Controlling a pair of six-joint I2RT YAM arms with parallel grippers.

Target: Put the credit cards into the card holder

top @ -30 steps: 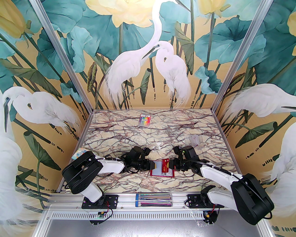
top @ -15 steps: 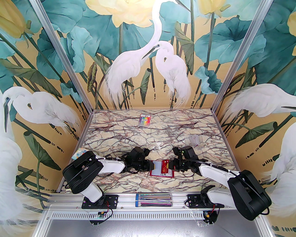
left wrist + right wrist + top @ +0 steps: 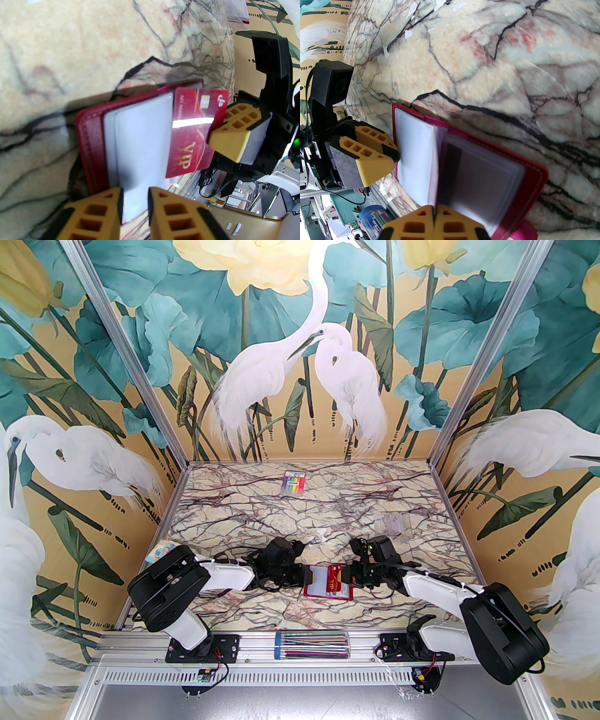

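Booth walls painted with white herons and teal lotus leaves (image 3: 300,357) enclose a veined marble desk (image 3: 262,512). Two white-and-black arms reach in from the near edge and meet low over the near middle of the desk.

Between them the red holder (image 3: 323,590) lies on the desk, open like a book, with its clear sleeves facing up.

The left claw (image 3: 309,573) sits at the holder's left edge. In its own camera view its yellow fingers (image 3: 98,211) stand a little apart with a sleeve edge in the gap, and it is not possible to tell whether they grip it.

The right claw (image 3: 348,576) is pressed together on one edge of a red card (image 3: 334,578) marked VIP in gold, held at a slant over the holder's right half. The card's opposite edge meets the open side of a sleeve. Whether it has gone in at all is unclear, and nearly all of the card is outside.

The task looks to be partway through. The holder is open and one card is at the mouth of a sleeve, but it has not yet been slid home. The sleeves in sight look empty, though they are hazy.

A clear box (image 3: 393,523) sits well back on the right with something red and white inside, possibly more cards.

A rainbow pack (image 3: 294,483) lies near the far wall.
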